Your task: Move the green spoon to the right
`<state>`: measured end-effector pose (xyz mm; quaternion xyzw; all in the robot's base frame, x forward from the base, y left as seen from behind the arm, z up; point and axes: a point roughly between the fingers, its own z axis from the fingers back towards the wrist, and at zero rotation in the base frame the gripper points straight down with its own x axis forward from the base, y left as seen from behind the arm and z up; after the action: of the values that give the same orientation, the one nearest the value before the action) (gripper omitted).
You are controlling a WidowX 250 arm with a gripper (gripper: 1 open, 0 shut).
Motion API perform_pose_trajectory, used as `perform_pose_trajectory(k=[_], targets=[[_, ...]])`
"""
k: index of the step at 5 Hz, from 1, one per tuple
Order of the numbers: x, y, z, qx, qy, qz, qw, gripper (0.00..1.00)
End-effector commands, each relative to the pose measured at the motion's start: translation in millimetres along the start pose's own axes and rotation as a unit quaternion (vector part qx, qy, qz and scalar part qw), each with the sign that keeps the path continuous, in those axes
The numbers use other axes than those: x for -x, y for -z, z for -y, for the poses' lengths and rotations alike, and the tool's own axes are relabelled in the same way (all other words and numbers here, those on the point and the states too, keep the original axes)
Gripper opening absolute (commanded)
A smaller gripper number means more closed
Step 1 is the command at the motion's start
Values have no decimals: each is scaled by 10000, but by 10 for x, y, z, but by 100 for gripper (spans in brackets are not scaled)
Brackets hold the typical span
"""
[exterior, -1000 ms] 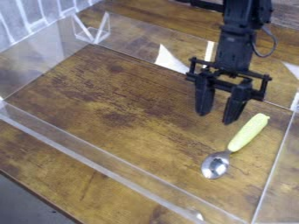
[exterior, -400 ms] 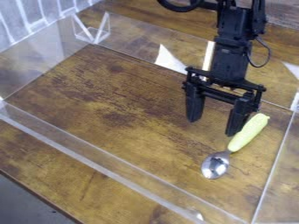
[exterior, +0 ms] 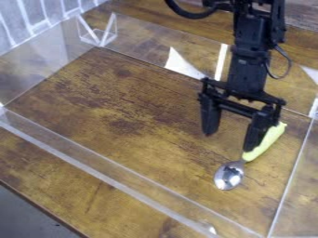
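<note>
- Looks to me like you're on the approach, lining up for the grab. The hand (exterior: pixel 233 132) has its fingers spread with nothing between them.
- Your green spoon (exterior: pixel 263 143) is lying flat on the wooden bench (exterior: pixel 118 107). The hand is right by its handle end, one finger overlapping the handle from this view. Can't tell if they touch.
- Next I'd shift the hand so its fingers sit either side of the spoon's handle, then lower and close. Aim for the thick plastic, not the shiny bowl.
- After that it's a move to the right. Double-check whose right you mean, because a clear barrier (exterior: pixel 297 177) stands near the spoon on the camera's right and could block you that way.
- Counts: one spoon, one robot arm (exterior: pixel 251 46), one hand with two fingers. Clear barriers, at least two, counting the long one (exterior: pixel 106 169) on the spoon's bowl side; can't be sure of the total.
</note>
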<state>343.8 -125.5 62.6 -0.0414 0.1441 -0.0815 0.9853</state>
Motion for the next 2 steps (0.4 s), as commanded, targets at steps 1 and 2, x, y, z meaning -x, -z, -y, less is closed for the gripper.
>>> perform_pose_trajectory(k=[1, 2], targets=[[16, -102, 120, 62, -82, 234, 9997, 100], [6, -36, 102, -14, 219, 132, 9997, 100]])
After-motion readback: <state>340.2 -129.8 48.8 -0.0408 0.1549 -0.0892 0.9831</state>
